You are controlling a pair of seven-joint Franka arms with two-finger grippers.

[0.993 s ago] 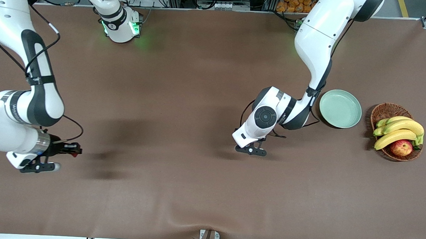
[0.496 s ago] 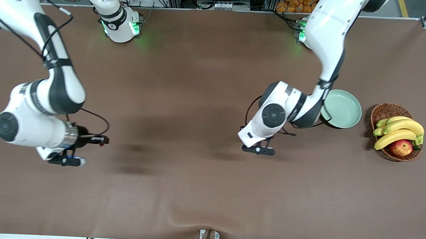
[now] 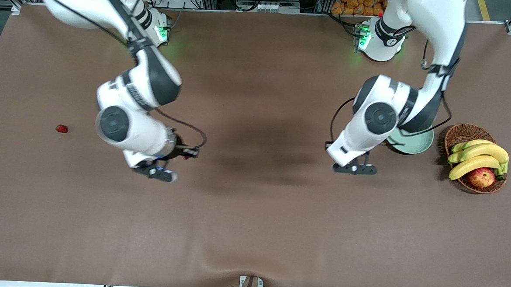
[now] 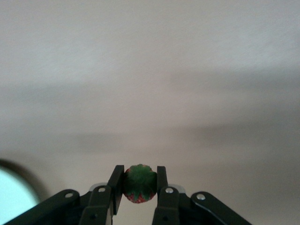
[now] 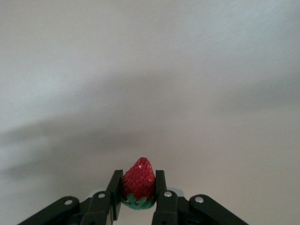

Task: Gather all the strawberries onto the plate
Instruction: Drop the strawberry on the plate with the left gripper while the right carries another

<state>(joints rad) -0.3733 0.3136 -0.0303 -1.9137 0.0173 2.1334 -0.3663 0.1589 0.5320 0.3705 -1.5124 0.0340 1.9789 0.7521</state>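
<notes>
Front view. Table (image 3: 251,230): flat brown matte cloth surface, slight wrinkle at the camera edge. Right gripper (image 3: 190,153), black two-finger unit on a glossy white arm w/ dark joint bands, is up in the air over bare cloth toward the right arm's end; a small red speck shows at its tip. Left gripper, on the same type of arm, is visible under its own wrist here; it sits over the cloth just beside the round, shallow, pale mint-green plate (image 3: 417,143), smooth w/ raised rim, partly covered by the arm. One tiny red loose strawberry (image 3: 62,128) lies on the cloth near the right arm's end, well apart from the plate. Beside the plate: brown woven wicker basket (image 3: 459,134) holding curved yellow bananas (image 3: 478,157) and a round red-yellow apple (image 3: 481,177).

Left wrist view. Left gripper (image 4: 139,180): fingers narrow, clamped on a cap-end strawberry (image 4: 139,183), ragged dark green leaves facing the cam, red flesh at the edge. Plate rim visible at the frame corner.

Right wrist view. Right gripper (image 5: 138,183): fingers narrow, clamped on a conical strawberry (image 5: 139,180), red pitted skin, tip outward, green cap at the finger base.
</notes>
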